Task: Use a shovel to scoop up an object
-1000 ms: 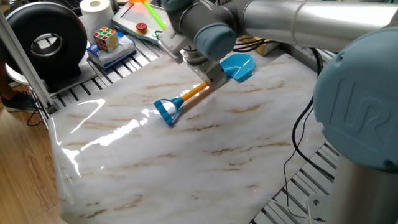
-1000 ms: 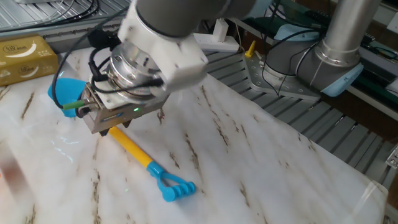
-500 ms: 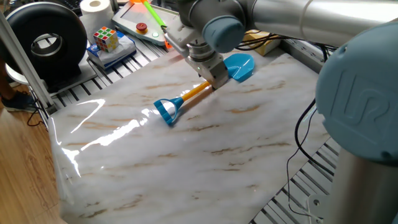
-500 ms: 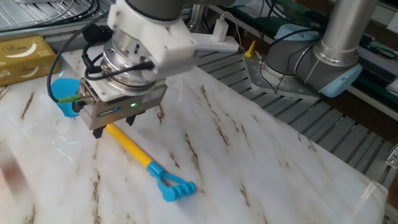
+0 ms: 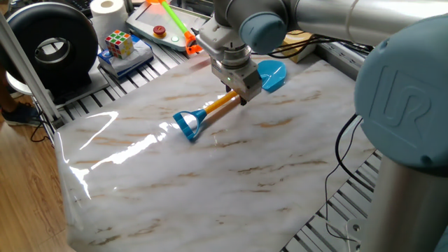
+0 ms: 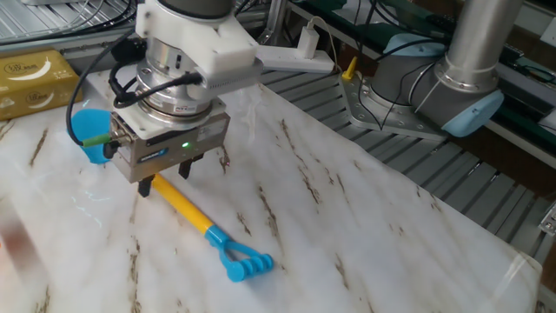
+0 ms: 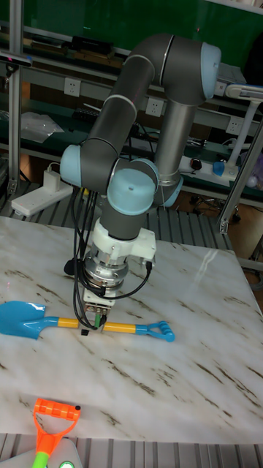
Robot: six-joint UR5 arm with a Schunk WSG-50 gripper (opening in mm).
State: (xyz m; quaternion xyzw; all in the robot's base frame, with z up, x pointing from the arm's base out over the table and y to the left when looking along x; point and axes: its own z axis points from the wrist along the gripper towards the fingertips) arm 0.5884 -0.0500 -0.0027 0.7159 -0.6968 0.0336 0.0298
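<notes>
Your pincer (image 6: 168, 181) stands over the orange-yellow shaft of the blue-bladed plastic shovel (image 6: 195, 215) on the marble tabletop (image 6: 365, 235), fingers narrowly straddling it; whether they grip it, you cannot tell; blade points to nine o'clock in the tall view.

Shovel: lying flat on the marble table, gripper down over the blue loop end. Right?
Not quite. The gripper is down over the orange-yellow shaft of the shovel, near the blade; the blue loop end lies clear of it on the table, as the other fixed view shows.
</notes>
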